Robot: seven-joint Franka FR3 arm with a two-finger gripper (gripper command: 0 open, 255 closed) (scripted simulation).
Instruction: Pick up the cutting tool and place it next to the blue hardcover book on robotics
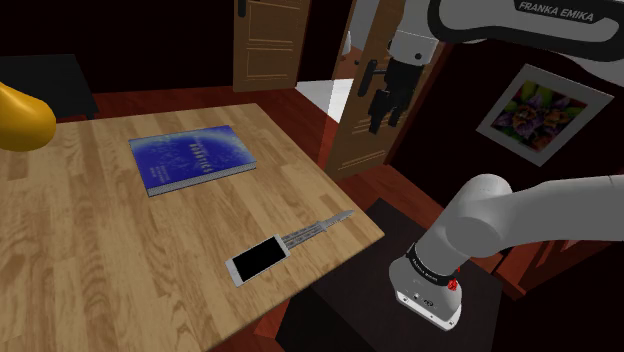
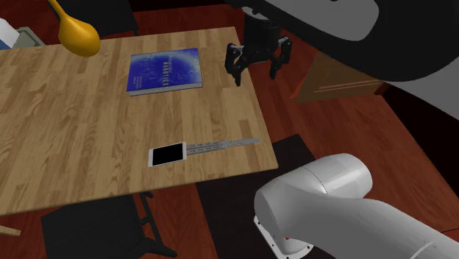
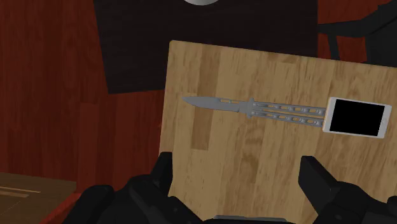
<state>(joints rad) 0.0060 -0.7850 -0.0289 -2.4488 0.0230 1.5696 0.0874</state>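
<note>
Shoulder view: the wooden table [image 1: 100, 250] carried a blue book [image 1: 190, 158], and at about 4 o'clock from it lay the cutting tool, a grey folding knife [image 1: 315, 228], flat near the table's edge. The handle end of the knife met a white phone [image 1: 258, 259] with a black screen, and the blade pointed away from the phone, towards 2 o'clock. The black gripper [image 1: 385, 120] hung in the air at about 1 o'clock from the knife, well apart from it and past the table's edge. A yellow rounded object [image 1: 20, 118] stood at the 9 o'clock side of the picture.

In the second exterior view the gripper [image 2: 256, 73] was at 3 o'clock from the book [image 2: 165, 70], near it, above the table's [image 2: 73, 110] edge. The knife [image 2: 221, 145] lay at about 5 o'clock from the book, with the phone [image 2: 167, 155] at its 9 o'clock end.

In the wrist view the two fingers [image 3: 159, 172] stood wide apart and held nothing. The knife [image 3: 254, 108] and the phone [image 3: 356, 118] lay on the wood ahead of the gripper [image 3: 236, 178].
</note>
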